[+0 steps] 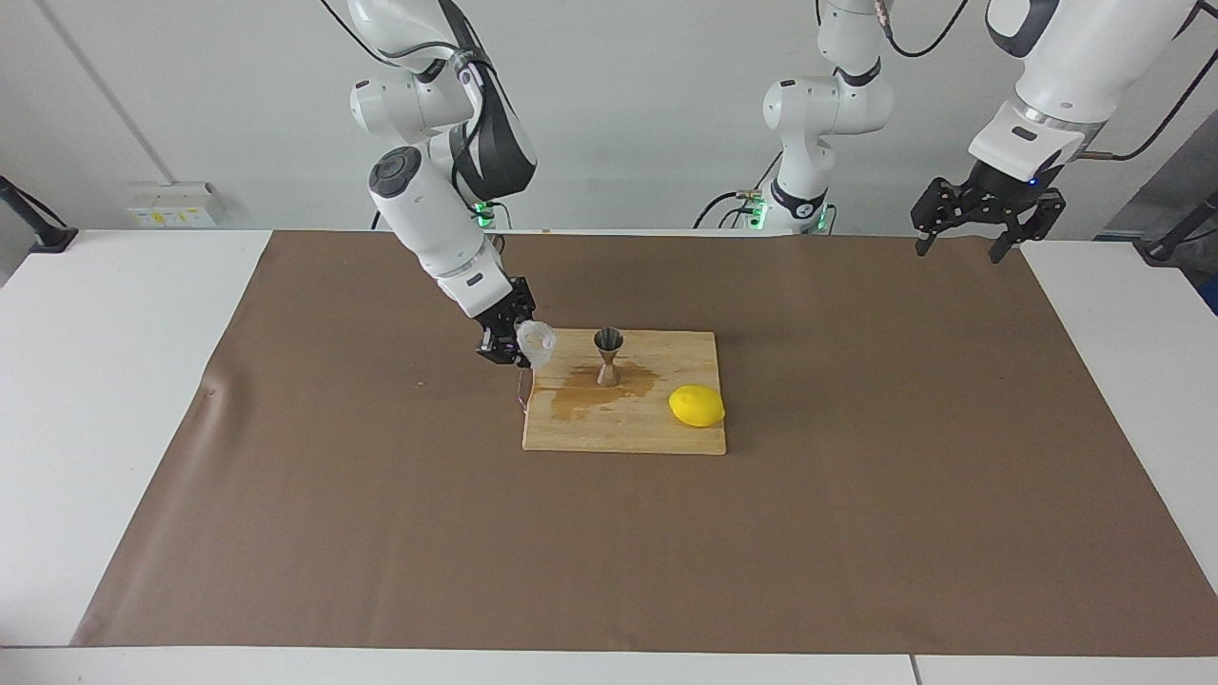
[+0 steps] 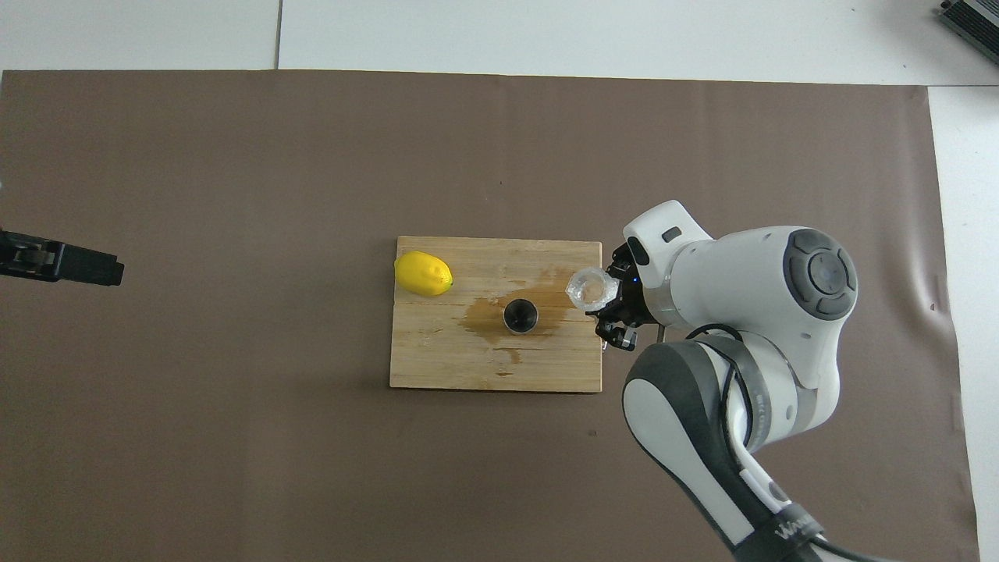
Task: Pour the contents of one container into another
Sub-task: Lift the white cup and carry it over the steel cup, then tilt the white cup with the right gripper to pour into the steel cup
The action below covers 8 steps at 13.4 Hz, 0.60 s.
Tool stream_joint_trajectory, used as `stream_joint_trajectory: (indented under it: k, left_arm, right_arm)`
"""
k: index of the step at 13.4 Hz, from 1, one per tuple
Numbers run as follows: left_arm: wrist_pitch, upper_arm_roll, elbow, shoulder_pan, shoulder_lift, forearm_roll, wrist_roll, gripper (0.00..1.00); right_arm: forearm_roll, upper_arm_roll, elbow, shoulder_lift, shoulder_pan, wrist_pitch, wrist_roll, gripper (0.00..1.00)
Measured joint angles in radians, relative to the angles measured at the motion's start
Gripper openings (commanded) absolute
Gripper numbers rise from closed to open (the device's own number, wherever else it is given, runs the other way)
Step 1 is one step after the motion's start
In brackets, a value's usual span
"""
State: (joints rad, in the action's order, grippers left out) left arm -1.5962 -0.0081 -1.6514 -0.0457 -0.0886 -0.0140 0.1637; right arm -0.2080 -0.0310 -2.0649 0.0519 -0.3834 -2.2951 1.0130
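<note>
My right gripper point(image 1: 514, 344) point(image 2: 611, 306) is shut on the small ribbed glass cup point(image 1: 537, 343) point(image 2: 590, 287). It holds the cup tilted in the air over the edge of the wooden board point(image 1: 657, 433) point(image 2: 468, 367) at the right arm's end. The steel hourglass jigger point(image 1: 608, 356) point(image 2: 520, 314) stands upright on the board, beside the cup, in a brown wet stain point(image 1: 571, 395) point(image 2: 484, 316). My left gripper point(image 1: 972, 231) point(image 2: 62, 262) is open and empty, waiting high over the left arm's end of the table.
A yellow lemon point(image 1: 697, 406) point(image 2: 423, 274) lies on the board at its left-arm end, farther from the robots than the jigger. A brown mat point(image 1: 856, 495) point(image 2: 234, 195) covers the table around the board.
</note>
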Motion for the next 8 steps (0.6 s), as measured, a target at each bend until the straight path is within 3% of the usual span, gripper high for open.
stream_joint_trajectory:
  k: [8]
  left_arm:
    - [0.0,0.001,0.001,0.0,0.0,0.0,0.002,1.0]
  right_arm:
    - [0.216,0.0,0.047,0.033,-0.085,0.0,-0.159,0.31]
